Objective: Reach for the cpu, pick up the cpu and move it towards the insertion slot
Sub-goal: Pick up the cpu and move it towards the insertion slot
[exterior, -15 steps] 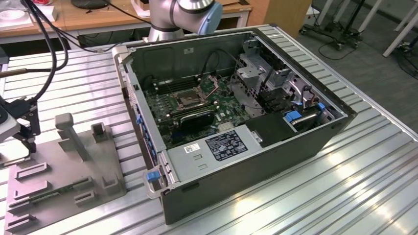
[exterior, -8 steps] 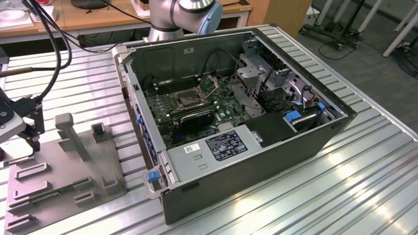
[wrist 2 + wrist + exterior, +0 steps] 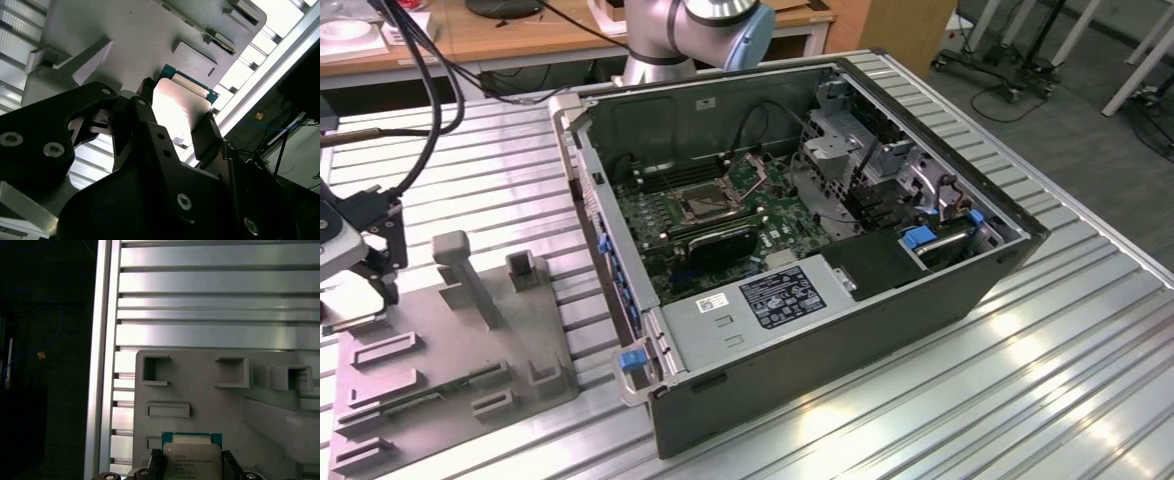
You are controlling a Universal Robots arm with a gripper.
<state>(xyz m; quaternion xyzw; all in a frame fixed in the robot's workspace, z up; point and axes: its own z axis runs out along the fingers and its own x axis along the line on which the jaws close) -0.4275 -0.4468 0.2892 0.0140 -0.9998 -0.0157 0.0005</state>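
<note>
The cpu [image 3: 192,456] is a thin square chip with a silvery face and a green rim. In both wrist views it sits between the two black fingers of my gripper [image 3: 192,467], which is shut on it. Its bright face [image 3: 182,102] hangs just above the grey fixture plate [image 3: 125,35], with one finger [image 3: 147,107] on each side. In the exterior view my gripper [image 3: 371,285] is at the far left, over the fixture plate's [image 3: 467,350] outer edge. The insertion slot [image 3: 699,205], a silver-framed socket, lies on the motherboard inside the open computer case, well to the exterior view's right of my gripper.
The open computer case [image 3: 961,290] stands mid-table with its walls raised around the motherboard. An upright post [image 3: 464,265] and several blocks rise from the fixture. The arm's base [image 3: 680,30] is behind the case. The slatted metal table [image 3: 1067,380] ends close beside the fixture [image 3: 102,365].
</note>
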